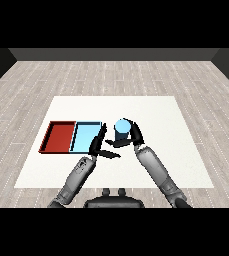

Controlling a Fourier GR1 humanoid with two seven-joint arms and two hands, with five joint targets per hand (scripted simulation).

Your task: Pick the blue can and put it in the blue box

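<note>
Flat white rectangular table sitting on a grey wood-plank floor. Shallow red rectangular tray lying flat on the table's left part, long side touching its neighbour. Dark wall running behind.

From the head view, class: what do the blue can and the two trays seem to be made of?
Blue can: possibly painted metal or plastic; smooth, matte, lighter top. Red tray and light blue tray: probably plastic; flat even colour, thin dark rims. No gloss settles either.

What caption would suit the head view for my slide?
Right hand curled round the blue can just right of the light blue tray; left hand open beside it.
</note>
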